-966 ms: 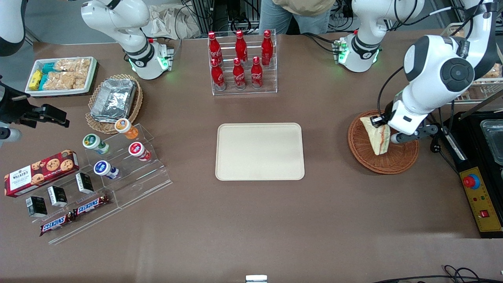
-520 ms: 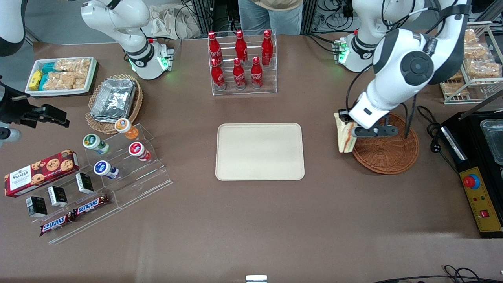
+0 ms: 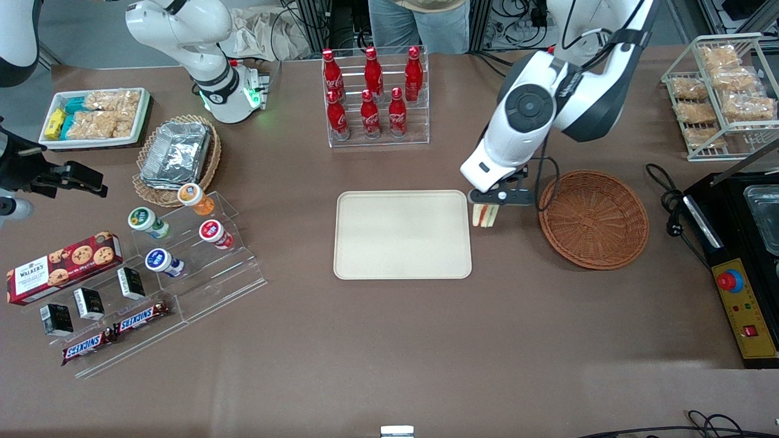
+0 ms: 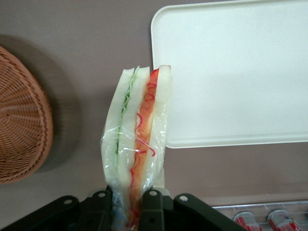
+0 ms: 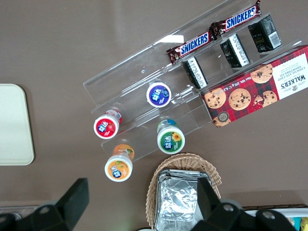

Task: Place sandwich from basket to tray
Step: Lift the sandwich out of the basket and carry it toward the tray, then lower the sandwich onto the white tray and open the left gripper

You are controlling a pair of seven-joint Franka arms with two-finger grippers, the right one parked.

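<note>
I have the tool clenched on the sandwich, its two fingers pinching the wrapped wedge at one end; the sandwich hangs clear of the bench, in the gap between the tray and the basket, just beside the tray's edge toward the working arm's end; in my wrist view the sandwich shows its green, orange and red filling between white bread under clear film, with its free tip overlapping the rim of the tray and the basket apart from it; the basket holds nothing that I can see, and the tray surface is bare; farther from the front camera than the tray stands a clear rack of red cola bottles; toward the parked arm's end I see a tan wicker basket with a foil container, a white tray of snack packets, small round tubs on an acrylic stand, a Walker's cookie box and two Snickers bars
</note>
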